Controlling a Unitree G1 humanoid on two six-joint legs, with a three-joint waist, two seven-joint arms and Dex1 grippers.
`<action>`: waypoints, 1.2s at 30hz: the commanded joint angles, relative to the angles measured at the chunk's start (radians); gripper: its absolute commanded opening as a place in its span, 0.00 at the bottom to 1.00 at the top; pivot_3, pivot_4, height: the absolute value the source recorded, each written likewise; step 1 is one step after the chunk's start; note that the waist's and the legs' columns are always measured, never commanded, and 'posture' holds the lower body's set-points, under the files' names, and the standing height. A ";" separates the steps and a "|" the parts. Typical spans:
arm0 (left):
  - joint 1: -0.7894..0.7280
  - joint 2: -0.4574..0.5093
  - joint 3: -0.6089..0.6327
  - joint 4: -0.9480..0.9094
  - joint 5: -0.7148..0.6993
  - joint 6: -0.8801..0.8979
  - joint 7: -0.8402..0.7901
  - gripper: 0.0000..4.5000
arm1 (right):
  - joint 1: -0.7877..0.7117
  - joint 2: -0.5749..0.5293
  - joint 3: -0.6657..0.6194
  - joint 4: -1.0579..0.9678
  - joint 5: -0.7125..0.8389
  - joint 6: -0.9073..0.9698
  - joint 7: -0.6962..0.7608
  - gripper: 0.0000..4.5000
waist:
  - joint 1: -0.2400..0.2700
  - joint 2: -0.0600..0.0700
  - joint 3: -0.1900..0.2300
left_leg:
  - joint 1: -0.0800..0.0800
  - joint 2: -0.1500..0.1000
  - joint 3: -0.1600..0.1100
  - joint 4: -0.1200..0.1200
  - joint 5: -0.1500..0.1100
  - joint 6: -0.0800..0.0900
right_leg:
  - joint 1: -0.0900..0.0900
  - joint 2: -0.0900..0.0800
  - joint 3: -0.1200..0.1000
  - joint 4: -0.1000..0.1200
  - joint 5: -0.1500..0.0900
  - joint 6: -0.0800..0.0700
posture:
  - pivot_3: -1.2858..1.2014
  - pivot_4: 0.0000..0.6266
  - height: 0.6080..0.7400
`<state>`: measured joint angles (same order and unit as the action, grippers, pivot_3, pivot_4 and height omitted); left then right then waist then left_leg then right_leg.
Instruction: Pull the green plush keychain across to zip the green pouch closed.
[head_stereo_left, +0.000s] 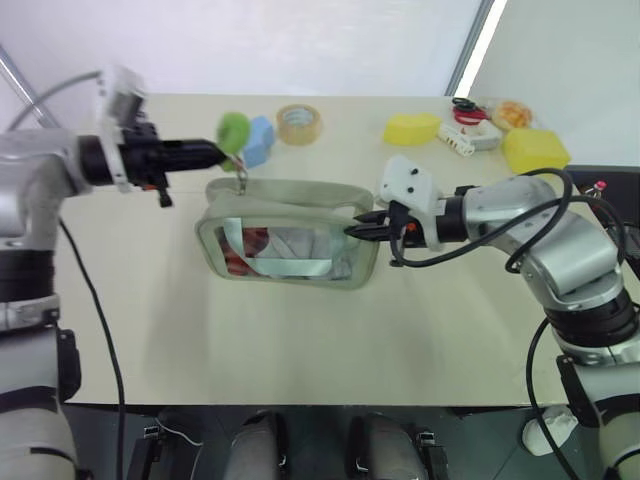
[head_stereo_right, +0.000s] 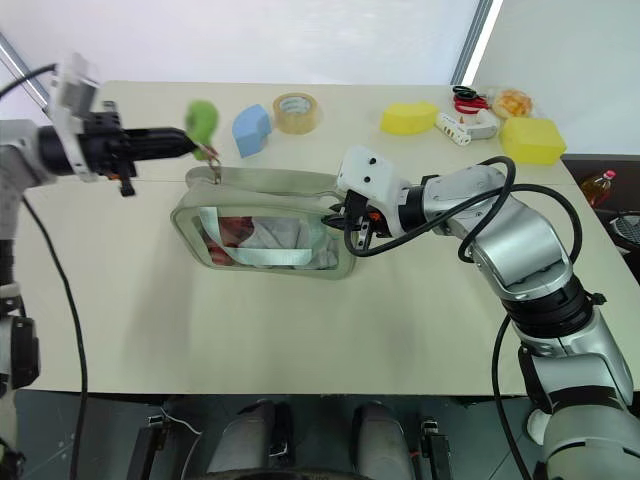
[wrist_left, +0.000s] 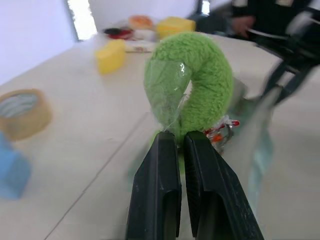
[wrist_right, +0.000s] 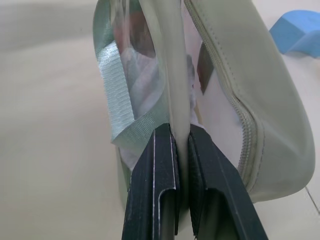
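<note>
Cream tabletop (head_stereo_left: 300, 350) fills the scene, and nearest on it lies the green pouch (head_stereo_left: 290, 243), flat, its clear window showing red and white contents. At the pouch's right end the right gripper (head_stereo_left: 352, 231) is pinched tight on the fabric edge; in the right wrist view its two black fingers (wrist_right: 152, 190) squeeze a pale fold of pouch between them. Over at the pouch's upper left corner, the left gripper (head_stereo_left: 218, 152) is clamped on the green plush keychain (head_stereo_left: 233, 131), fingers (wrist_left: 157, 195) closed together on the base of the fuzzy ring, which carries a bit of clear wrap. The keychain hangs just above the table, linked by a metal ring (head_stereo_left: 241, 176) to the pouch's top edge. Just to the right of it sits a blue block (head_stereo_left: 259, 140), then a beige tape roll (head_stereo_left: 299, 123). Farther right near the back edge lie a yellow sponge (head_stereo_left: 411, 128), a white plug strip (head_stereo_left: 467, 139) and a second yellow box (head_stereo_left: 535, 149).
</note>
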<state>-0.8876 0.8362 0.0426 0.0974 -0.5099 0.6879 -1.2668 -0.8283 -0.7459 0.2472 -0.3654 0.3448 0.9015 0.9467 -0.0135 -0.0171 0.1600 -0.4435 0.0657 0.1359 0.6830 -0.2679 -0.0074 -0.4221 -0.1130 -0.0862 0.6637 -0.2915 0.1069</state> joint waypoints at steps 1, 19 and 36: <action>-0.014 -0.008 -0.062 -0.068 0.020 -0.043 -0.034 0.00 | -0.010 0.014 0.006 0.005 -0.008 -0.020 -0.007 0.00 | -0.001 0.000 0.000 | 0.000 0.000 0.000 0.000 0.000 0.000 | 0.000 0.000 0.000 0.000 0.000 0.000 | 0.52 0.24 1.00; -0.115 0.128 -0.062 0.114 0.148 -0.197 -0.154 0.91 | -0.006 0.021 -0.002 0.027 -0.024 -0.043 -0.012 0.00 | -0.005 0.000 0.000 | 0.001 0.000 0.000 -0.001 0.000 0.000 | 0.000 0.000 0.000 0.000 0.000 0.000 | 0.52 0.24 1.00; 0.225 0.185 -0.036 -0.069 0.166 -0.209 -0.072 0.15 | -0.052 0.041 0.017 0.078 -0.050 -0.080 0.009 0.00 | 0.001 0.000 0.000 | 0.000 0.000 0.000 0.000 0.000 0.000 | 0.000 0.000 0.000 0.000 0.000 0.000 | 0.52 0.24 1.00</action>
<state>-0.6373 1.0293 0.0135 0.0350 -0.3495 0.5005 -1.3423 -0.8469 -0.7088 0.2682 -0.2724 0.2977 0.8255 0.9523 -0.0124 -0.0173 0.1597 -0.4431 0.0659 0.1362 0.6825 -0.2679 -0.0074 -0.4221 -0.1127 -0.0858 0.6633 -0.2915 0.1068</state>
